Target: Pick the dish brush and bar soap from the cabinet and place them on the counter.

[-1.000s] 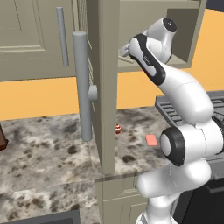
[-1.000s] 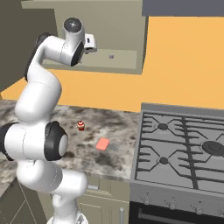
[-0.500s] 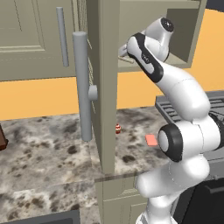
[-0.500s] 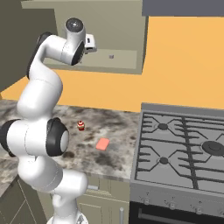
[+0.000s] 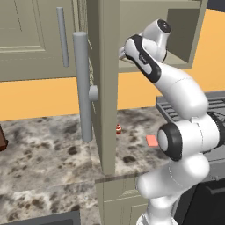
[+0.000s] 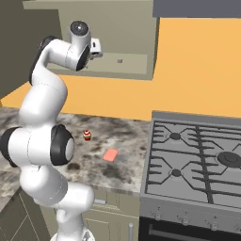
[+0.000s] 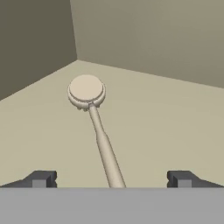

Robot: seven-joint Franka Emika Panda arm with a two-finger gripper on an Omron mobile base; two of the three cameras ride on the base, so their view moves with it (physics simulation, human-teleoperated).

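— Which step is this?

— The brush pickup, I'd say. The soap [image 6: 110, 155] already lies on the surface [image 6: 124, 136], near the stove (a small red-and-white thing [image 6: 87, 135] sits beside it). The brush [image 7: 95, 127] lies flat on the cabinet [image 7: 166, 109] floor, head away from the hand.

— And the gripper [image 7: 111, 178]?

— Wide open, empty — one fingertip either side of the handle, not touching.

— Next?

— Probably ease forward and down until the handle sits between the tips, then close.
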